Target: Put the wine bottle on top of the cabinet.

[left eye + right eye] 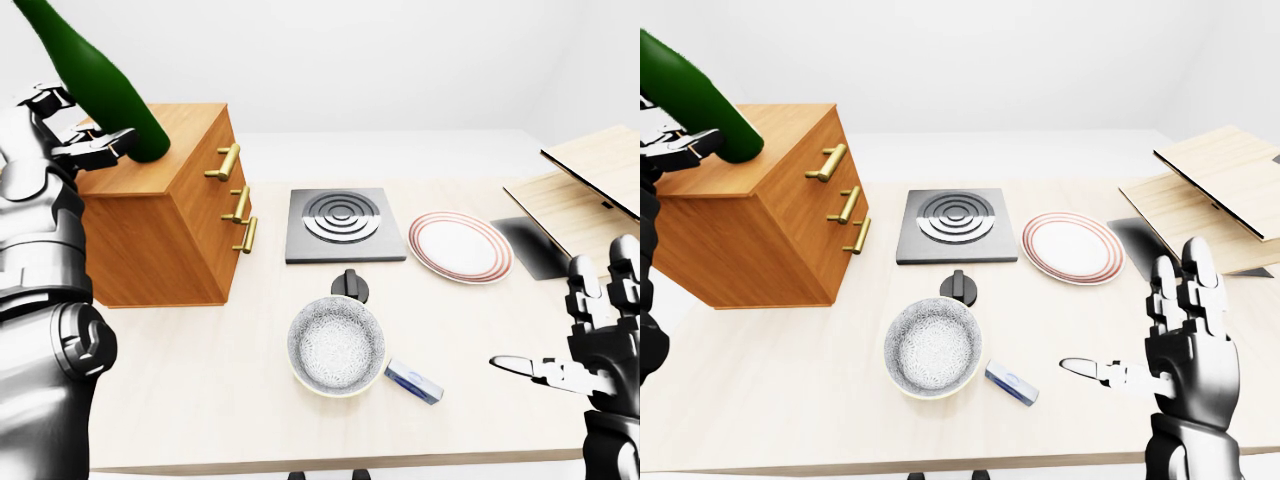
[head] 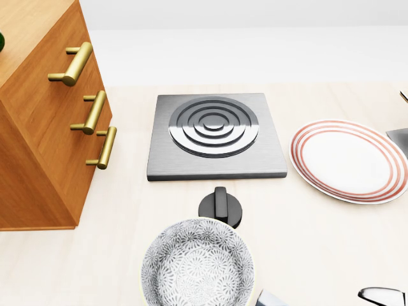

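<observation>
Left hand (image 1: pixel 85 145) grips dark green glass wine bottle (image 1: pixel 95 75), tilted, its base over the top of the brown wooden cabinet with brass handles (image 1: pixel 170 215). Right hand (image 1: pixel 1185 345) open, fingers spread, well right of cabinet above light wood counter (image 1: pixel 200 380).

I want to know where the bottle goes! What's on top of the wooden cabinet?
The green wine bottle leans over the cabinet top, gripped by the left robot hand. Whether its base touches is hidden.
</observation>
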Tool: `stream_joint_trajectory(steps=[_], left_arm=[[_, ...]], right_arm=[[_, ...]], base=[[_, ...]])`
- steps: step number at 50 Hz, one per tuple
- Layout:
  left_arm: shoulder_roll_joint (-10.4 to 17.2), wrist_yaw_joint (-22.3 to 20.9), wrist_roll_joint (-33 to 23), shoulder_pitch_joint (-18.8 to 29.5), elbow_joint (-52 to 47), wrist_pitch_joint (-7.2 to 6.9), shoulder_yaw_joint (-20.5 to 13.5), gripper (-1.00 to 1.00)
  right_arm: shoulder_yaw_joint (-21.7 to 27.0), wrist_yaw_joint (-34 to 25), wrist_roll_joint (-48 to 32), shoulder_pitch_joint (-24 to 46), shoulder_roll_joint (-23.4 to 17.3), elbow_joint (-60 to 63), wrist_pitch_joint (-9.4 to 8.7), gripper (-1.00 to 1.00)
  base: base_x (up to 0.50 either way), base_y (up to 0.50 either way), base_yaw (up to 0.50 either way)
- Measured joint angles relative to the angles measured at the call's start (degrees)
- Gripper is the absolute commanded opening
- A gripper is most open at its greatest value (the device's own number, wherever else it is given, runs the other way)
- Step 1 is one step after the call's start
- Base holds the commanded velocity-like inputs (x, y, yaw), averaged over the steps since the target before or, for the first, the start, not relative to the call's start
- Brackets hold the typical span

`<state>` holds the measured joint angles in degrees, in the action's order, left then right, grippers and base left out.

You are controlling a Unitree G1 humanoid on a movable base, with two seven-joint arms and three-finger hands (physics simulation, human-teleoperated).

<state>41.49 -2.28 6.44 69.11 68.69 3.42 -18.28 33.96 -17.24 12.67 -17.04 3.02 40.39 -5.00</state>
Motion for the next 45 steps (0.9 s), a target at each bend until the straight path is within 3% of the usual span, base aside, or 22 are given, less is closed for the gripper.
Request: stream_joint_trajectory(steps=[5,6,7,19,37,43,45], left_arm=[[0.0,0.0,-0.1,0.1,0.1,-0.32,0.2,0.00],[0.0,0.0,-0.1,0.2,0.1,-0.39,0.2,0.22],[0.0,0.0,-0.1,0.1,0.1,-0.33,0.3,0.31],[0.0,0.3,-0.6,0.5,-0.3,-0.38,-0.3,0.40],[-0.1,0.3,-1.0,0.3,-0.4,-0.20,-0.4,0.20],[0.0,0.2,-1.2,0.3,-0.4,-0.31,-0.6,-0.25],[0.1,0.2,-1.2,0.4,-0.5,-0.29,-0.9,-0.25]], right_arm=[[0.1,0.0,0.1,0.2,-0.2,-0.2,0.00,1.00],[0.1,0.0,0.1,0.2,-0.2,-0.3,0.00,1.00],[0.1,0.0,0.1,0.2,-0.3,-0.4,0.00,1.00],[0.4,0.0,0.5,0.4,-0.5,-0.5,0.00,1.00],[0.6,0.3,0.9,-0.1,0.1,1.2,0.00,1.00],[0.7,0.4,1.0,-0.2,0.3,1.8,0.00,1.00],[0.8,0.3,1.0,-0.2,0.3,1.9,0.00,1.00]], base=[[0.00,0.00,0.00],[0.00,0.00,0.00],[0.00,0.00,0.00],[0.00,0.00,0.00],[0.00,0.00,0.00],[0.00,0.00,0.00],[0.00,0.00,0.00]])
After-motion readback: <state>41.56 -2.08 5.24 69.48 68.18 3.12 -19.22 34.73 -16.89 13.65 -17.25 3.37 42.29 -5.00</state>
